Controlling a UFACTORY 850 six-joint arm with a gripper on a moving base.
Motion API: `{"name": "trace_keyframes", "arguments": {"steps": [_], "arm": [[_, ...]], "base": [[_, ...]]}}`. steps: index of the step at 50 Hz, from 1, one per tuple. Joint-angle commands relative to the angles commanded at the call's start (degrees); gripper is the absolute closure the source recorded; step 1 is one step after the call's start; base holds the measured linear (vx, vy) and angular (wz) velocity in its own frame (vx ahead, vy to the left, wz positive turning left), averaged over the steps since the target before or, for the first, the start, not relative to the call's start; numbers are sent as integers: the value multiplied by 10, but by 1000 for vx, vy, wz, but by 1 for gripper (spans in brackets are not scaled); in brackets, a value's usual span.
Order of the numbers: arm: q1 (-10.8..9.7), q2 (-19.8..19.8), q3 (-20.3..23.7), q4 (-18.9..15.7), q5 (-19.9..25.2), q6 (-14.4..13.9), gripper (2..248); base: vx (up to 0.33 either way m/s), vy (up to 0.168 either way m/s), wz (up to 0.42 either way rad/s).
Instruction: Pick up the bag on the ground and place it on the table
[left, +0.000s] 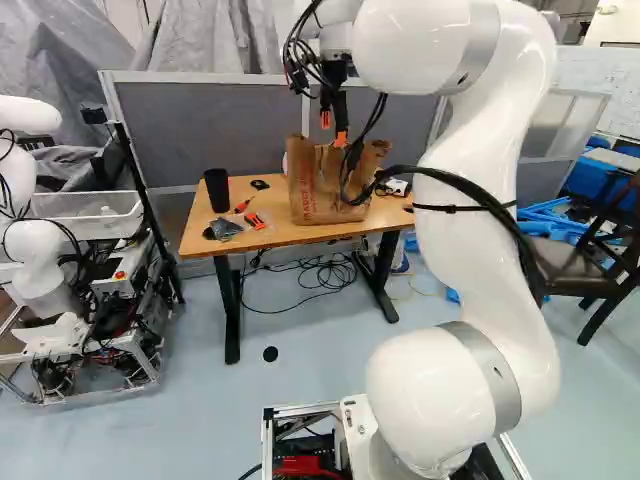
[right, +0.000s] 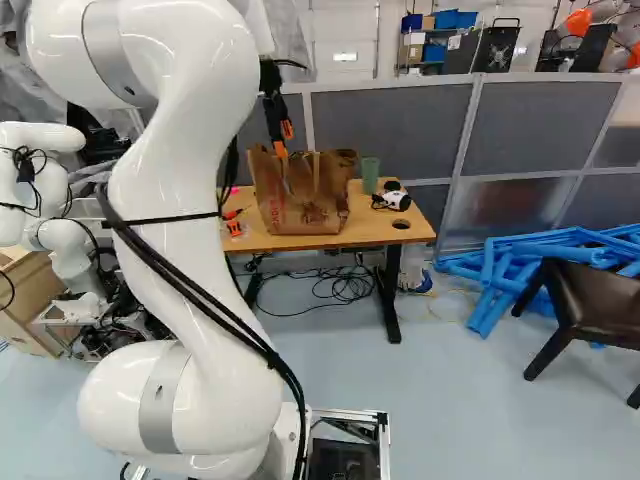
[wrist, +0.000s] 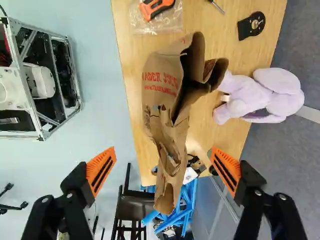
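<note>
The brown paper bag (left: 318, 190) stands upright on the wooden table (left: 260, 236); its top looks crumpled. My gripper (left: 334, 126) is just above the bag's top in the left base view. In the wrist view the gripper (wrist: 163, 160) is open, its orange pads wide apart, with part of the bag (wrist: 167, 120) showing between and ahead of them. Neither finger touches the bag there. The arm hides a small part of the bag in the right base view, where its handles rise at the top.
On the table are a black cup (left: 216, 190), an orange tool (left: 255, 221), a lilac plush toy (wrist: 260, 95) and a green cup (right: 370, 175). Grey partitions (right: 400, 120) stand behind. Another robot (left: 40, 260) is at the left, a dark chair (right: 590, 310) at the right.
</note>
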Motion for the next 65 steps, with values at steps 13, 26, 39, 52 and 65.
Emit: {"name": "trace_keyframes", "arguments": {"steps": [13,26,39,52,65], "arm": [[2,43,34,0,0,0,3],[5,76,71,0,0,0,3],[8,108,109,0,0,0,3],[11,139,146,0,0,0,3],[14,167,178,0,0,0,3]], "base": [[0,0,0],[0,0,0],[0,0,0],[0,0,0],[0,0,0]]}}
